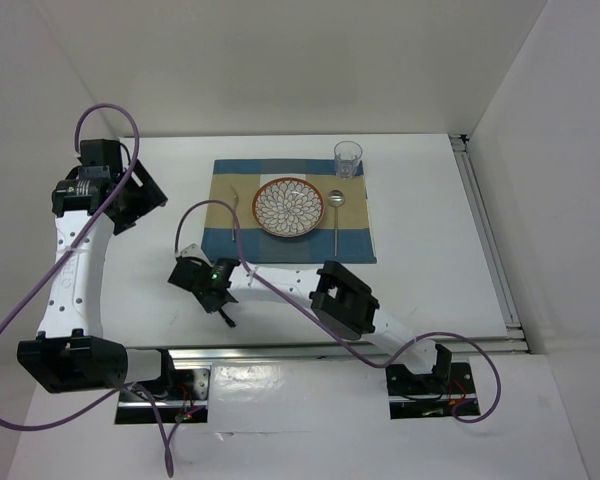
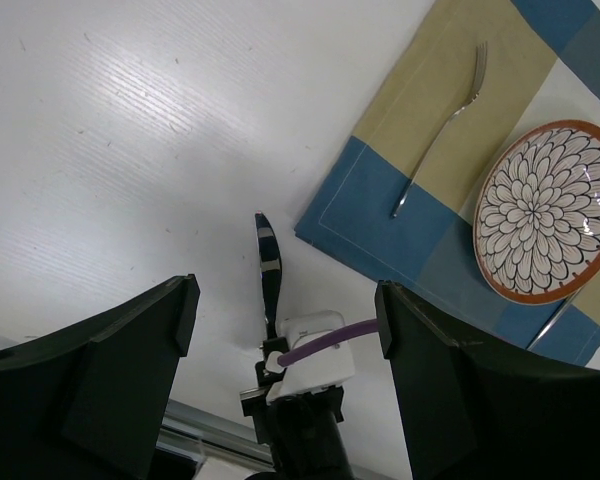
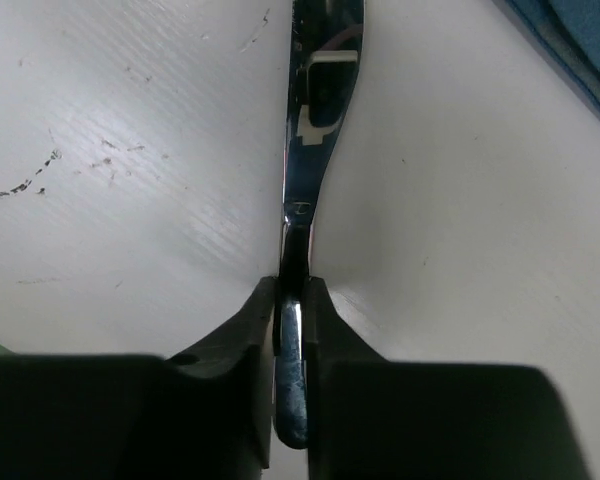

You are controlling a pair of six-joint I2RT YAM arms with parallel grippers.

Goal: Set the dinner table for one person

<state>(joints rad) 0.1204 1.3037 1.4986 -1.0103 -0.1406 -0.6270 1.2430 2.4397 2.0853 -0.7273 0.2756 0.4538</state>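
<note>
I'm working in a robotics lab cell, not a dining room. Plain white panels box in a bare white tabletop edged with metal rails. The left arm and right arm are bolted at its near edge, trailing loose purple cables.

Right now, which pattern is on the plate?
A black-and-white petal pattern with an orange-brown rim; the left wrist view shows the plate best.

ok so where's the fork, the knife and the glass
fork (image 2: 442, 130): left wrist view, midway along its handle
knife (image 2: 269, 270): left wrist view, middle of its visible length
glass (image 1: 348, 158): top view, middle of its body
</note>
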